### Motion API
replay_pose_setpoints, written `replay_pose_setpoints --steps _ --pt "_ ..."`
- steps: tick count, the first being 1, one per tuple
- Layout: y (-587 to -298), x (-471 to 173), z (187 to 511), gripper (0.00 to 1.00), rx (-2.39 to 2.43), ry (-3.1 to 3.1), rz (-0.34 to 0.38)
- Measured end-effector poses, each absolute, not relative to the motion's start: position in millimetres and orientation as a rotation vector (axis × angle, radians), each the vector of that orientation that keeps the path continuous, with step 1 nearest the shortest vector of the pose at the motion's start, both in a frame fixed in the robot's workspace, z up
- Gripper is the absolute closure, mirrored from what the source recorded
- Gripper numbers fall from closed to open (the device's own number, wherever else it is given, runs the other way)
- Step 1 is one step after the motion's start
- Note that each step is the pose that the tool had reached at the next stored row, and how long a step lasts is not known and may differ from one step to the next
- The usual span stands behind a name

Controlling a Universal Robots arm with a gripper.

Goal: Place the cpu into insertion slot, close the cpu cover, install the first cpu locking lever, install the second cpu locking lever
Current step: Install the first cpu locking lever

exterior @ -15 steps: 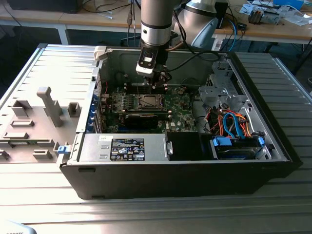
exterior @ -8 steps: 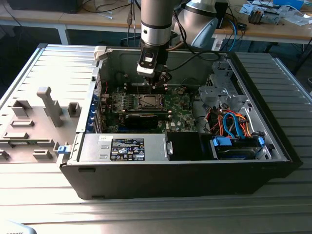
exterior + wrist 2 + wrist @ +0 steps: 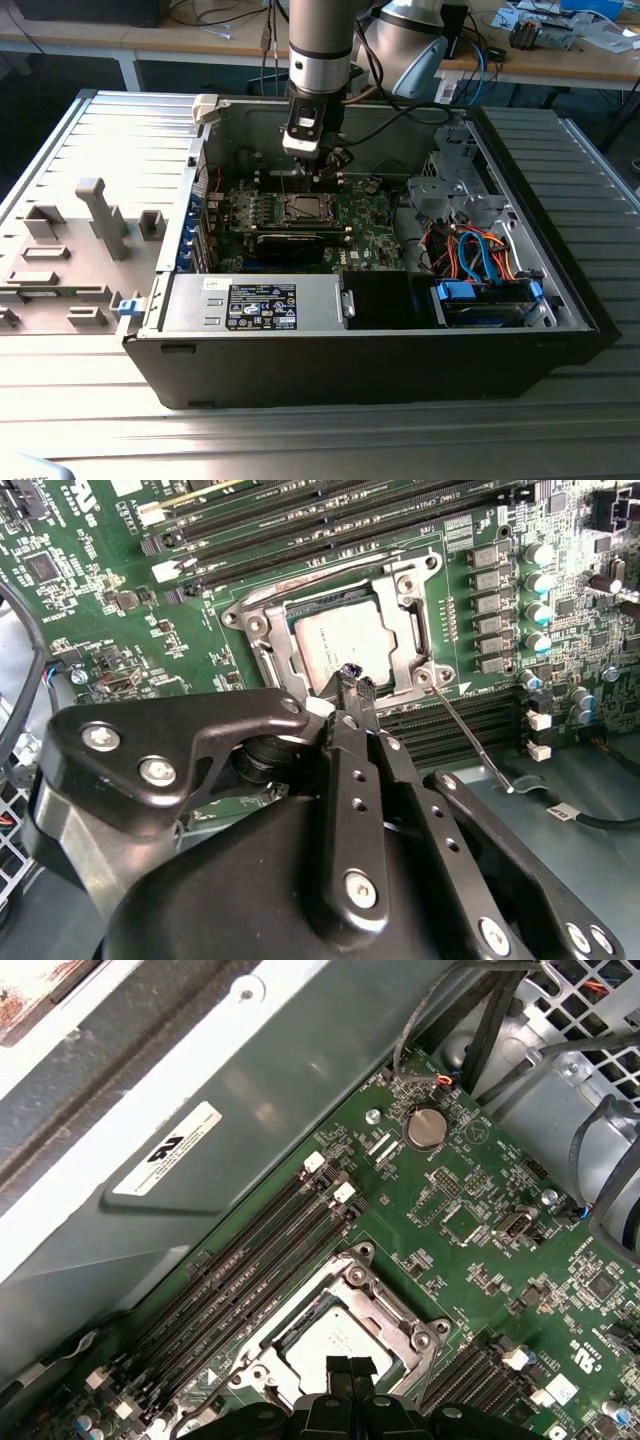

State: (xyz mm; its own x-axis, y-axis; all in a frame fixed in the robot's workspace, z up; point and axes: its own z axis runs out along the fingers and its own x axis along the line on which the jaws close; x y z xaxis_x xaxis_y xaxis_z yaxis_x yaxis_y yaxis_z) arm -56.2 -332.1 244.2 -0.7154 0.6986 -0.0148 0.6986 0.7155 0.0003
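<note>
With my gripper (image 3: 352, 677) pinched shut on nothing at the edge of the cpu cover (image 3: 400, 600), lying flat over the cpu (image 3: 335, 645) in the insertion slot (image 3: 284, 656), I judge the thin wire locking lever (image 3: 470, 735) stiff, springy, best taken near its free end.

cpu (image 3: 335, 648) had a dull grey metal top, cpu cover (image 3: 405, 630) was shiny silvery metal, gripper (image 3: 352, 678) looked smooth matt black
</note>
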Motion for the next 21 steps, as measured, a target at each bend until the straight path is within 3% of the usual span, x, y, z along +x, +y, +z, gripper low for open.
replay_pose_setpoints --steps 21 --pt "-332.0 -56.2 244.2 0.89 1.05 2.945 -0.009"
